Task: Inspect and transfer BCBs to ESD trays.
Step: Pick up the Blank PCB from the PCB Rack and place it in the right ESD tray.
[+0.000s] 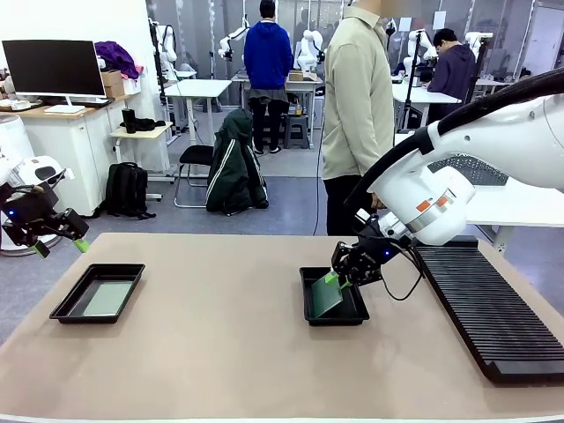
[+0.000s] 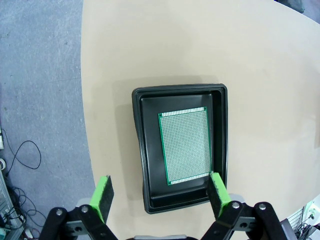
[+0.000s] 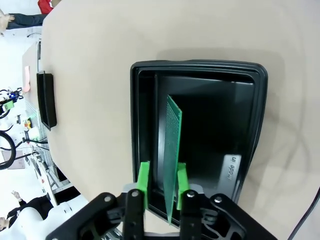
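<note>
right gripper [image 3: 161, 186] sits at the back rim of the right tray [image 3: 250, 125]. its green pads [image 3: 144, 180] stand a little apart with a green board [image 3: 172, 150] on edge between them. we cannot tell whether the pads press the board or stand just clear of it. the board leans inside the right tray, its far end down on the tray floor, toward one long wall. most of the tray floor beside it is bare.

left gripper [image 2: 159, 196] hangs above the left tray [image 2: 145, 150], jaws wide apart and holding nothing. a second board [image 2: 185, 146] lies flat in that tray.

a long ribbed rack [image 1: 489, 308] lies just beside the right tray; bare tabletop [image 1: 220, 326] lies between the trays. a person [image 1: 357, 106] stands behind the right tray.
</note>
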You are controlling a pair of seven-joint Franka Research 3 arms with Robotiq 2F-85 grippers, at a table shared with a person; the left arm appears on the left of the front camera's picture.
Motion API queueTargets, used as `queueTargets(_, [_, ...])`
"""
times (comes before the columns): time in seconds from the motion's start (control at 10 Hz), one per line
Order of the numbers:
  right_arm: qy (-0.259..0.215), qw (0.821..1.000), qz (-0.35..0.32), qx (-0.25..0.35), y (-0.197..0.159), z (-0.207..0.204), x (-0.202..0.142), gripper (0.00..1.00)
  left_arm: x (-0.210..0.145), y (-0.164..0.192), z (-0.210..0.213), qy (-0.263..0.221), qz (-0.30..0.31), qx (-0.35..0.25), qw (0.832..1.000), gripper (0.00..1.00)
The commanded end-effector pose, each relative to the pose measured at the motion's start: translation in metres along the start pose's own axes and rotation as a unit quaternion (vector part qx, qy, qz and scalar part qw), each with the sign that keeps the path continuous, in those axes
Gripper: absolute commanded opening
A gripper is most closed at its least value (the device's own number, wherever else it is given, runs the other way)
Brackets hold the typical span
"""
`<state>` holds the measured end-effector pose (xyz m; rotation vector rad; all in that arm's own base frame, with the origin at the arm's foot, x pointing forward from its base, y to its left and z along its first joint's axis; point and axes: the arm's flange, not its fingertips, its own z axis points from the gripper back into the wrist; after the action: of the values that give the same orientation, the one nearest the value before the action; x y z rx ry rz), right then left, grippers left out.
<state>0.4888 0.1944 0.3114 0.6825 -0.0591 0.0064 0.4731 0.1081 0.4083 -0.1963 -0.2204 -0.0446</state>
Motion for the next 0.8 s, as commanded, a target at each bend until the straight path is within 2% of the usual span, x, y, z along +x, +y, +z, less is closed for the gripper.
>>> queueTargets(0.0, [-0.006, 0.999, -0.011, -0.033, 0.012, 0.004, -0.003, 0.5, -0.001, 0.0, 0.0, -0.004, 0.004, -0.001, 1.0, 1.0])
queueTargets(0.6, [0.011, 0.993, -0.017, -0.115, 0.043, 0.008, 0.009, 0.97, -0.001, 0.0, 0.0, -0.004, 0.004, -0.001, 1.0, 1.0])
queueTargets(0.7, [0.012, 0.992, -0.017, -0.128, 0.049, 0.011, 0.009, 1.0, -0.001, 0.0, 0.0, -0.004, 0.004, -0.001, 1.0, 1.0])
